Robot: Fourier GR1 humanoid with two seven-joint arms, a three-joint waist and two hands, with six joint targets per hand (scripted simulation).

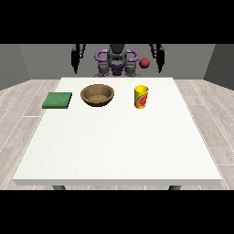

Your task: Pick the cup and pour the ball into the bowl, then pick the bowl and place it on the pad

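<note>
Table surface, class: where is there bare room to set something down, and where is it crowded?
The whole camera-side half of the table is bare. Narrower gaps lie between the wooden bowl and yellow cup, and right of the cup. Crowded: the far row, green pad beside the bowl.

The scene is lit evenly and brightly, with no single source to be made out. The table (119, 146) is rendered almost pure white, without glare spots. Only faint, soft shading is seen under the bowl (97, 95), the cup (141, 97) and the pad (57, 100); no hard shadows are cast. The bowl's inside is darkened slightly toward its rim. The back wall is shown in dull grey, darker than the floor. Straight edges are kept straight out to the sides.
</note>
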